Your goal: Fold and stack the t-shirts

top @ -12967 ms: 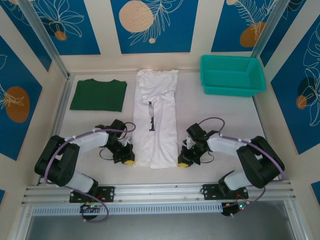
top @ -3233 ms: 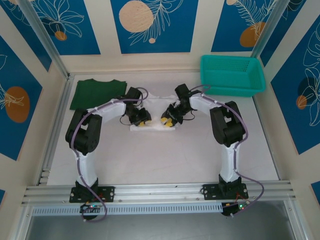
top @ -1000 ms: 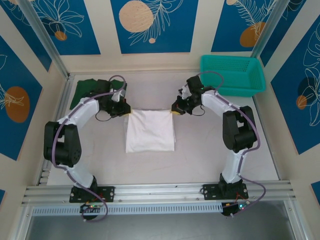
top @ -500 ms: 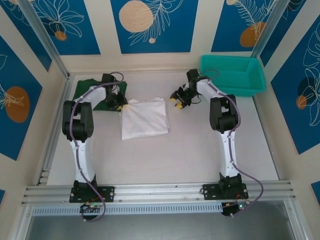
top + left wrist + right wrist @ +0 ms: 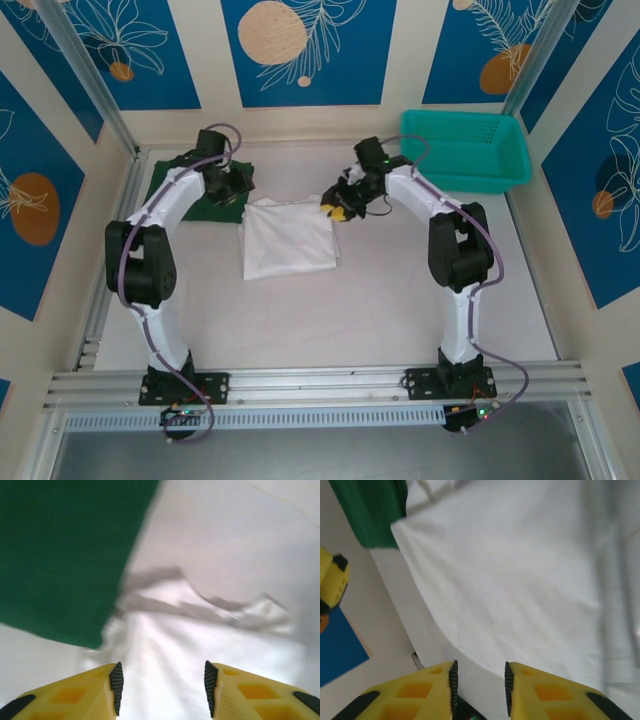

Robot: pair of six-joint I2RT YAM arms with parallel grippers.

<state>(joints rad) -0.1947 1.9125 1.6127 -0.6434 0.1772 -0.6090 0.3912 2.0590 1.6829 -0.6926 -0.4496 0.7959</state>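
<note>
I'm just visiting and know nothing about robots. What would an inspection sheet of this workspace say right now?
Surface: white table, flat.
Job's things: white t-shirt folded mid-table; green t-shirt at far left; not stacked yet.
Clutter: teal basket, far right corner.
Grippers: left gripper open, empty, where the two shirts meet; right gripper open, empty, at the white shirt's far edge.
Cables: purple cables run along both arms.
Surroundings: blue leaf-print wall panels, metal frame.

Blue leaf-printed panels (image 5: 308, 50) line the cream walls (image 5: 205, 60) from nine to three o'clock; metal rail (image 5: 320, 384) at six.
</note>
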